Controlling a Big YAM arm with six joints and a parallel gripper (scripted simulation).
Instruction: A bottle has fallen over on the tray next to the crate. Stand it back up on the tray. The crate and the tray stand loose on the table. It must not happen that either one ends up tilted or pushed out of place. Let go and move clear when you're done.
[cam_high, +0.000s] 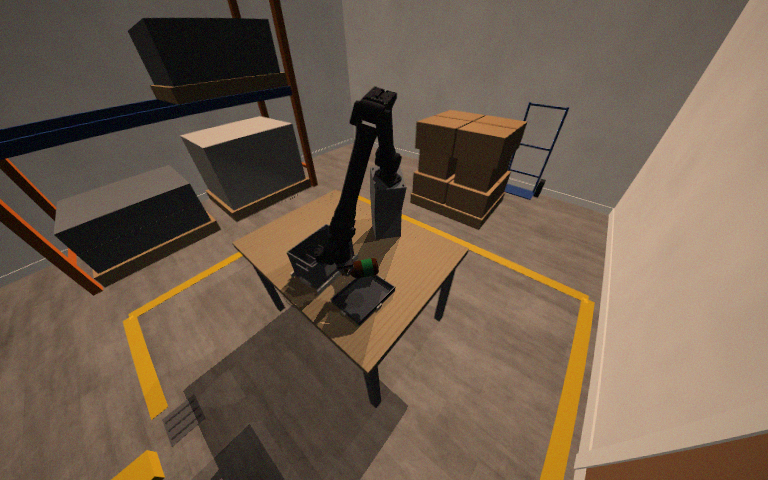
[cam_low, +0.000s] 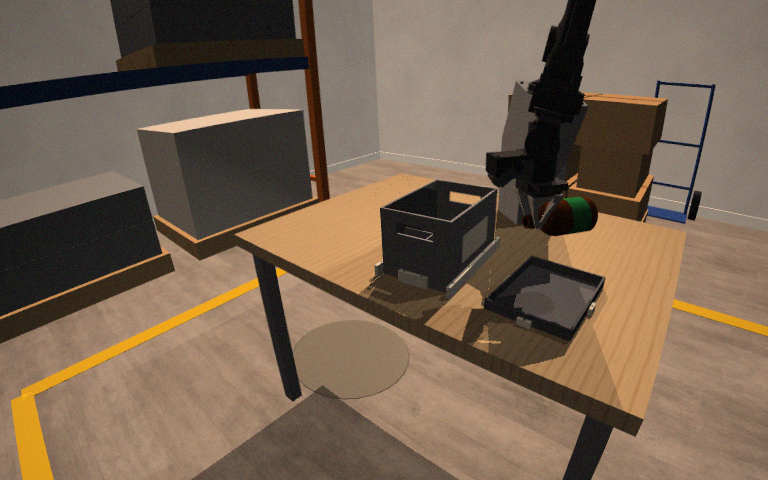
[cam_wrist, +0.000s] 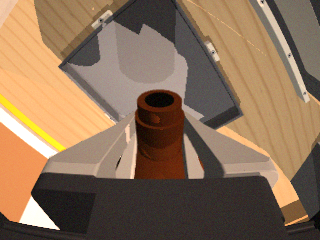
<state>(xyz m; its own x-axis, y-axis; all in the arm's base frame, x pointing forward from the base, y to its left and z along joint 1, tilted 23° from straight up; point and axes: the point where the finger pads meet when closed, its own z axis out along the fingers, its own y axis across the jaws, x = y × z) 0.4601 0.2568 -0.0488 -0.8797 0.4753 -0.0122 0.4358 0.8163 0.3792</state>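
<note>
The table (cam_low: 362, 237) shows grained, matt wood – the crate (cam_low: 436, 237) and tray (cam_low: 589, 280) look dark, smooth plastic – the bottle (cam_low: 566, 216) glossy brown.

No readable text or labels on anything

From the top view we look down from high and far off, across a corner of the desk (cam_high: 396, 333). From the exterior view we stand lower and nearer, off the desk's long edge beside the crate (cam_low: 436, 232). The wrist view rides the gripper (cam_wrist: 160, 150), staring close down at the tray (cam_wrist: 134, 74), which all three views share.
</note>
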